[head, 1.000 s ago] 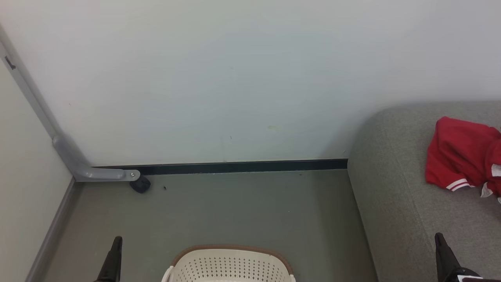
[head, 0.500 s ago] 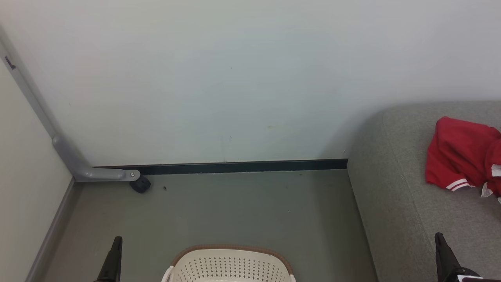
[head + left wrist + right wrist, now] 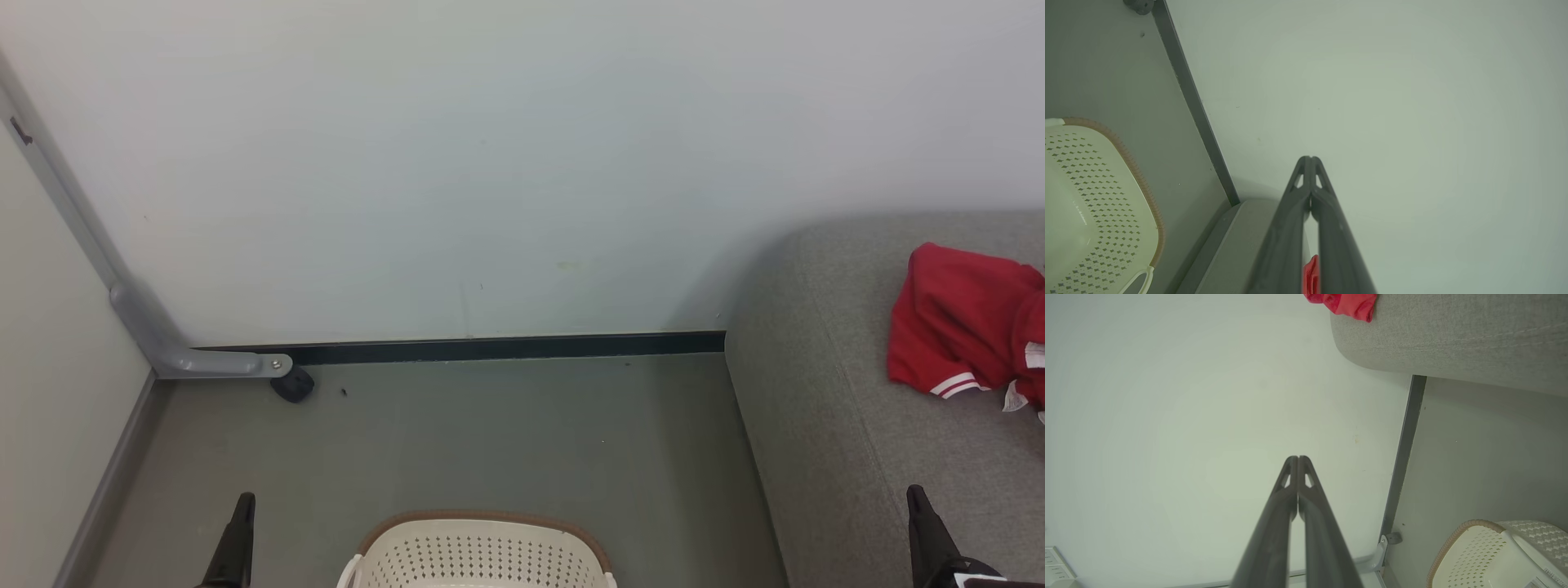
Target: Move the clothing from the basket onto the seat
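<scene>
Clothing (image 3: pixel 963 318) lies crumpled on seat (image 3: pixel 824 425), well apart from basket (image 3: pixel 482 555) on floor: likely delivered. Left gripper (image 3: pixel 245 498), right gripper (image 3: pixel 914 490) clenched empty, flanking basket, apparently parked; basket contents hidden.

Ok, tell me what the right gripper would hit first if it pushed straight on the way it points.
Most likely the pale wall: the right gripper aims at bare wall, with the seat and basket off to one side. Distance is unclear.

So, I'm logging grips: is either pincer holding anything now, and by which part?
Nothing is held. The left pincer and right pincer are both shut and empty; the bright red fabric clothing lies on the grey upholstered seat.
</scene>
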{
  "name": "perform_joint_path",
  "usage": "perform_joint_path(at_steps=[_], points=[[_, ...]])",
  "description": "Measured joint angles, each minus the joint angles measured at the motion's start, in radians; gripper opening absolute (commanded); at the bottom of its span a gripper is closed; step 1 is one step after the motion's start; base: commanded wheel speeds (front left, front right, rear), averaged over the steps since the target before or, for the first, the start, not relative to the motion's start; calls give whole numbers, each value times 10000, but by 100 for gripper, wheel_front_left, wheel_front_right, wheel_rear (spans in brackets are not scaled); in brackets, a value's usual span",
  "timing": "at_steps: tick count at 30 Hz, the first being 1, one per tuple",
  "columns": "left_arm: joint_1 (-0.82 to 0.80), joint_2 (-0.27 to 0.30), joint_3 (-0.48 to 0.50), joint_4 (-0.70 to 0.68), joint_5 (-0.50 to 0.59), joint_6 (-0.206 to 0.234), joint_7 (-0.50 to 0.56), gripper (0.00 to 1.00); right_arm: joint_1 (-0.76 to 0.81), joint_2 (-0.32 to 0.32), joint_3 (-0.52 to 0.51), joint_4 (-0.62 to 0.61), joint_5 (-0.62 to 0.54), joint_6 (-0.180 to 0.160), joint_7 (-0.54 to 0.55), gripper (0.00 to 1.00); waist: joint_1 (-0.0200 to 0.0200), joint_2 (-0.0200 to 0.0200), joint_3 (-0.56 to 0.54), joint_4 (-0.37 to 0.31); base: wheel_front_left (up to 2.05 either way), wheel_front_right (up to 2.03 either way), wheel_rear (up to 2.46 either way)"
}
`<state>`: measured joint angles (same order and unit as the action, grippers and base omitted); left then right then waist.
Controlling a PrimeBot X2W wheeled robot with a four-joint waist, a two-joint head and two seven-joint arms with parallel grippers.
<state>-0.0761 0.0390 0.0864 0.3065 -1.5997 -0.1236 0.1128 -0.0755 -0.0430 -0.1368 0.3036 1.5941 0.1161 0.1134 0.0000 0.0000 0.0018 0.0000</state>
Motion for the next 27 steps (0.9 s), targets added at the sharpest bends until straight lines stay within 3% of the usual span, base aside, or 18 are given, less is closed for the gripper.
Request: perform_joint_path(at_steps=[27], points=[[0,0,0,-12,0,0,0,0,-6,0,0,-6,2,0,0,0,0,0,1,0,0,0,0]])
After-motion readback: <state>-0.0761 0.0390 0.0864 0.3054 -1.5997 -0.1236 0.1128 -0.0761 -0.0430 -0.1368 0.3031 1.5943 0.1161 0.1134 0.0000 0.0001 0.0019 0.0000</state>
